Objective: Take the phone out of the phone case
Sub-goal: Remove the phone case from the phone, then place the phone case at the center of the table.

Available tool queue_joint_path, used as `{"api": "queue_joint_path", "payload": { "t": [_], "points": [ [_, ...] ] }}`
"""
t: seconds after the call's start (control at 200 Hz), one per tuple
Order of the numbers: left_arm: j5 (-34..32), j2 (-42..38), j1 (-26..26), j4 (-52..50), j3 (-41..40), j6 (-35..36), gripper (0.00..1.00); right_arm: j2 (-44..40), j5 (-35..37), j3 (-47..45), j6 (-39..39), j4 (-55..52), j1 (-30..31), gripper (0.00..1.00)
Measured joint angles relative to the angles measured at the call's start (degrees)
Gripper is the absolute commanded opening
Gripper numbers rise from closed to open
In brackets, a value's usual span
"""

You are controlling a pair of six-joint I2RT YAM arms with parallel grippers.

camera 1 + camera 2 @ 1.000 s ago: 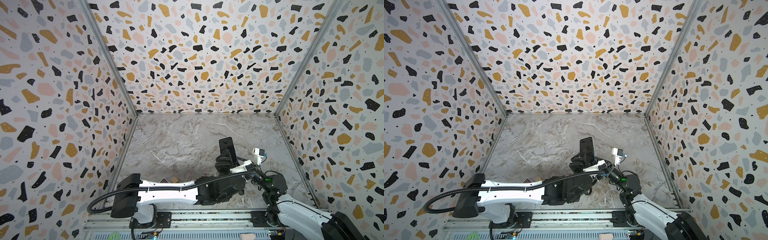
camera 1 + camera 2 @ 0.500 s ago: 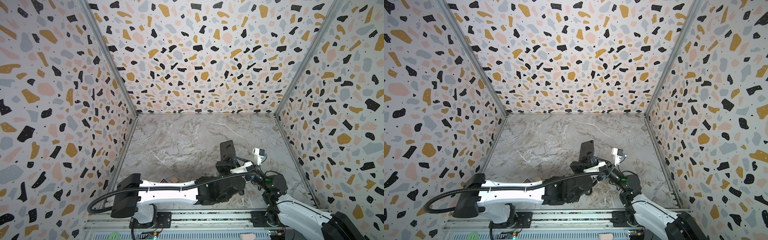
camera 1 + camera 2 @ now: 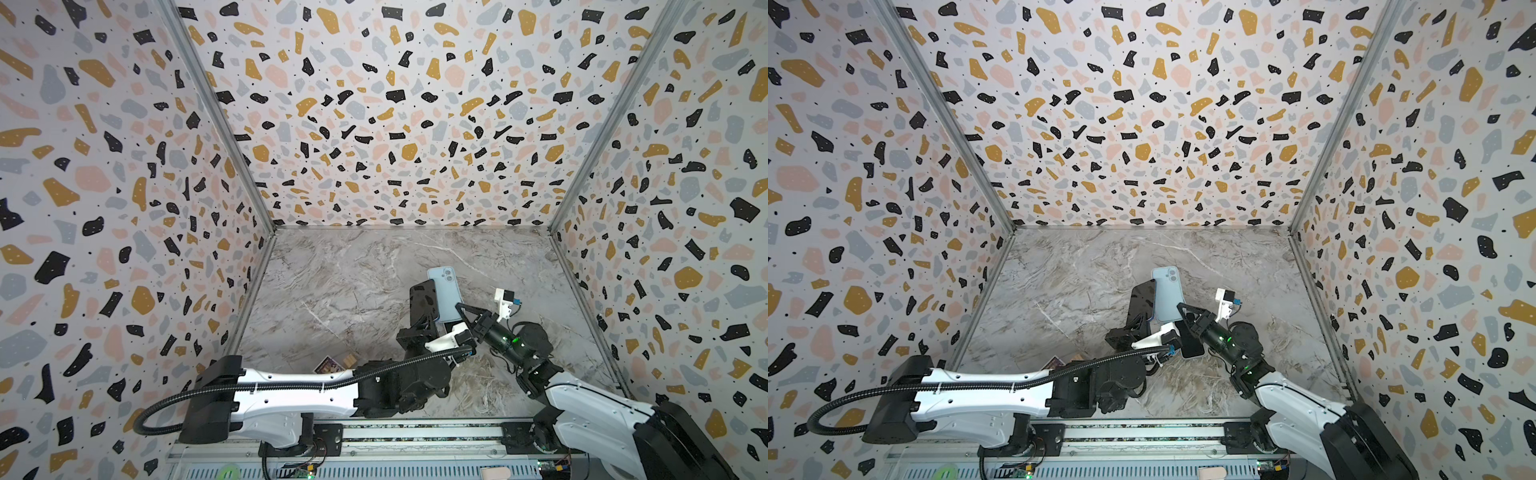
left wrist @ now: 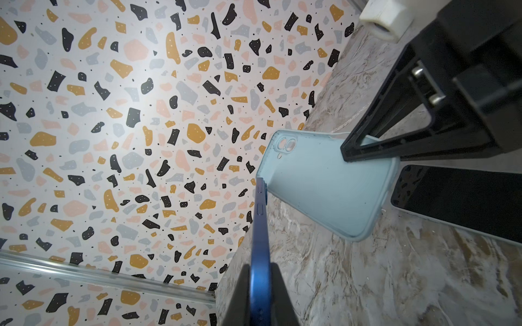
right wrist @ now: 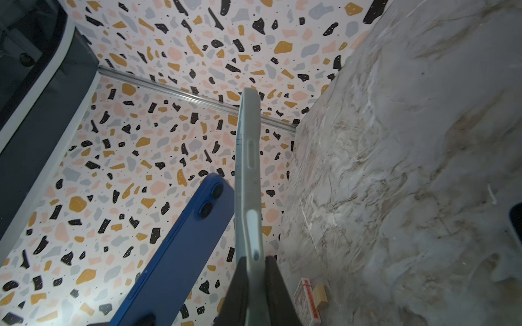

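- Blue phone: out of the case, upright above the marble table; lower end hidden in the left gripper, which clamps it.
- Pale blue case: just beside it, contact unclear; right gripper pinches its lower edge.
- Second dark phone: flat on table, partly covered.
- Card box, wooden block: half hidden behind left arm.

We see L gripper pinching blue phone, R gripper pinching pale-blue case just beside it, nr the surface's front edge.
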Motion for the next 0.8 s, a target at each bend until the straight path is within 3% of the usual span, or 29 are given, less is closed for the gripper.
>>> {"api": "queue_joint_path", "payload": {
  "t": [0.351, 0.546, 0.621, 0.737, 0.802],
  "points": [
    [-2.67, -1.05, -4.83, -12.0, -2.56, -14.25, 0.0, 38.01, 1.88, 22.93, 3.32, 1.62, 2.14, 0.0],
    [-2.45, -1.7, -5.84, -16.96, -5.22, -23.71, 0.0, 48.57, 4.07, 32.15, 5.46, -2.67, 4.24, 0.0],
    [-2.45, -1.22, -5.92, -18.12, -5.73, -27.06, 0.0, 49.29, 5.44, 33.62, 5.95, -4.92, 4.87, 0.12],
    [-2.32, -0.07, -5.99, -18.51, -6.91, -30.71, 0.0, 50.88, 5.42, 35.91, 6.88, -6.14, 5.16, 0.4],
    [-2.14, 0.28, -6.03, -18.64, -7.91, -32.41, 0.0, 51.32, 5.14, 36.24, 7.78, -6.56, 5.16, 0.7]
  ]
}}
